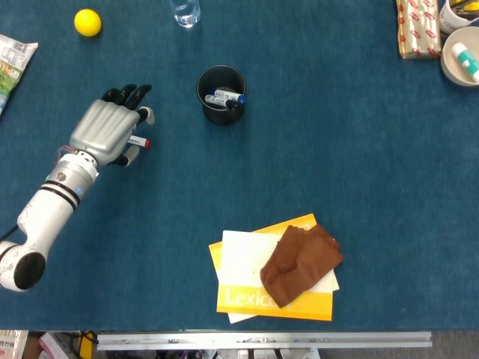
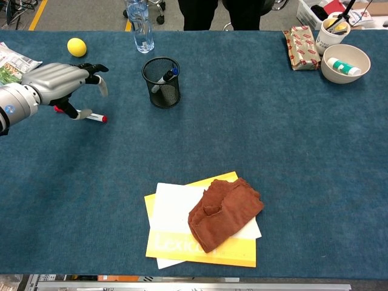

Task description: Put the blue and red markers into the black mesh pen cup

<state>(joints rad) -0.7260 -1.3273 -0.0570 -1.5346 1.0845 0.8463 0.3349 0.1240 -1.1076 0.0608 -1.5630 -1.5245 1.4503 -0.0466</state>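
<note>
A blue table (image 1: 359, 149) fills both views. The left hand (image 1: 108, 131) hangs palm-down over the red marker (image 2: 97, 117), fingers spread and holding nothing; the marker's rear end shows past the thumb. Right of it stands the mesh cup (image 1: 221, 93) with the blue marker (image 1: 227, 97) inside. Nearer the front lie a brown cloth (image 1: 301, 263) and yellow book (image 1: 277, 303).

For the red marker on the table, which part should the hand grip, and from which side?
Grip the red marker mid-barrel, coming from above: it lies flat on the table, so only its top and long sides are reachable. The left hand hovers over it, fingers apart.
</note>
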